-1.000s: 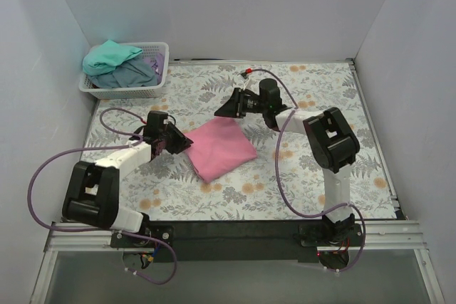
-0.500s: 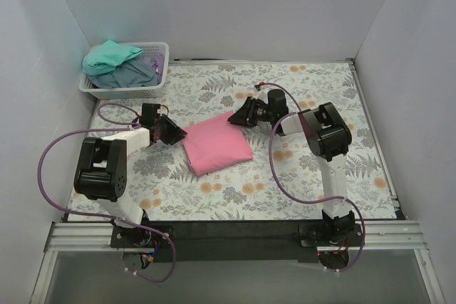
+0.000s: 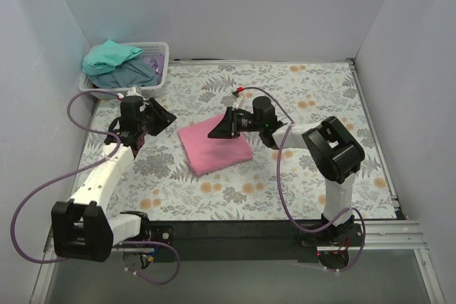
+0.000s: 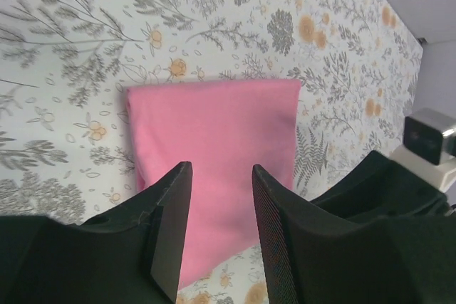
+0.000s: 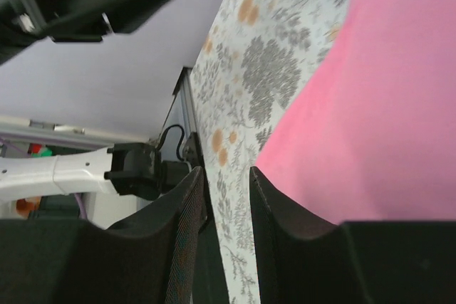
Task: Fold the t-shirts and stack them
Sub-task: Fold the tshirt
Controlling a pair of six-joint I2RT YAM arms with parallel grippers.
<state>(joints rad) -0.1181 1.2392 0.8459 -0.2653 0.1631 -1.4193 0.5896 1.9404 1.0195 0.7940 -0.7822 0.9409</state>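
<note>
A folded pink t-shirt lies flat on the floral table, a little left of centre. My left gripper hovers off its left side, open, with nothing between the fingers; the left wrist view shows the pink t-shirt beyond the left gripper. My right gripper hangs over the shirt's far right corner, open and empty. The right wrist view has the pink t-shirt to the right of the right gripper. A teal t-shirt and a grey-blue t-shirt are heaped in the basket.
The white lattice basket stands in the back left corner against the wall. White walls close the table on the left, back and right. Purple cables loop from both arms over the floral tabletop.
My left gripper has drawn back from the shirt's left edge toward the back left and opened wider. My right gripper has moved toward the front over the shirt's far corner. The shirt sits slightly further left.
</note>
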